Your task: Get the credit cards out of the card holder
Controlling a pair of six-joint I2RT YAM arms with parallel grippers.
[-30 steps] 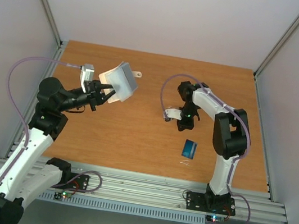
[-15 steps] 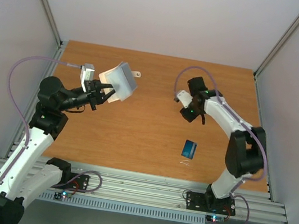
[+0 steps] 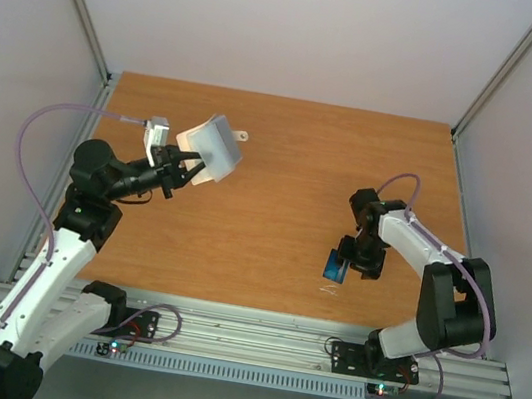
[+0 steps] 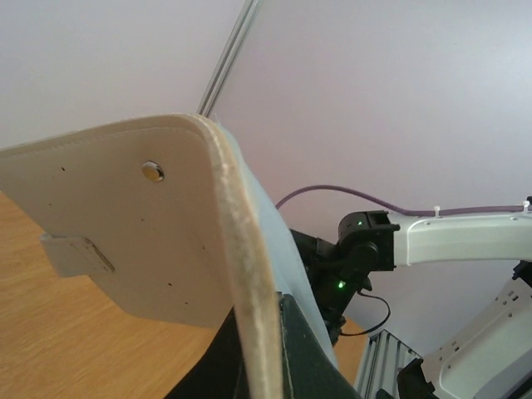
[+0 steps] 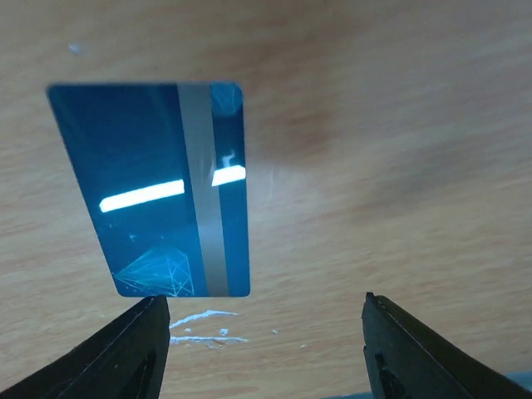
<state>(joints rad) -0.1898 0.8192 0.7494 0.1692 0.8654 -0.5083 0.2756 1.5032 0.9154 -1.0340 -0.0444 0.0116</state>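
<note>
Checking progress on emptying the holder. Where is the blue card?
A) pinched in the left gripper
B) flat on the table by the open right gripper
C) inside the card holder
B: the blue card lies flat on the table just ahead of the right gripper, whose jaws stand open, while the left gripper holds only the card holder aloft.

Nothing legible appears: no words, numbers or brand names. The bright blue plastic card (image 5: 141, 150) carries only a plain grey stripe (image 5: 204, 191) and a faint white geometric line drawing (image 5: 162, 270) near one corner.
</note>
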